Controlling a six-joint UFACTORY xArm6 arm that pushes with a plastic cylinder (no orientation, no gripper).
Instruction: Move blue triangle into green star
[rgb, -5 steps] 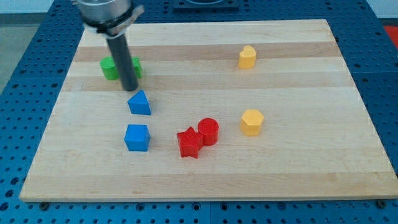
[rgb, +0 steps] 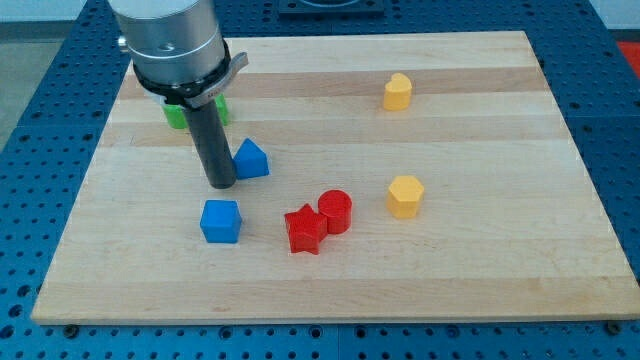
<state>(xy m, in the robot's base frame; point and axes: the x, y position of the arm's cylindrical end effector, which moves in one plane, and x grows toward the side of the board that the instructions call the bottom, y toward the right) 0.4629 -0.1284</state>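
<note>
Dark upright rod, my tip (rgb: 221, 185) beside blue triangle (rgb: 251, 159)

No text, label, brand, number or sign can be read anywhere in the view.

Blue perforated base (rgb: 40, 150) under wooden board (rgb: 480, 130)

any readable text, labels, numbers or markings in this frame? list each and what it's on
None: no text, label, brand, number or sign can be read anywhere in the camera view.
The wooden board shows only grain.
The blue triangle, green star, blue cube and the red and yellow blocks are plain.
The arm's metal collar above my tip carries no legible marking.
</note>
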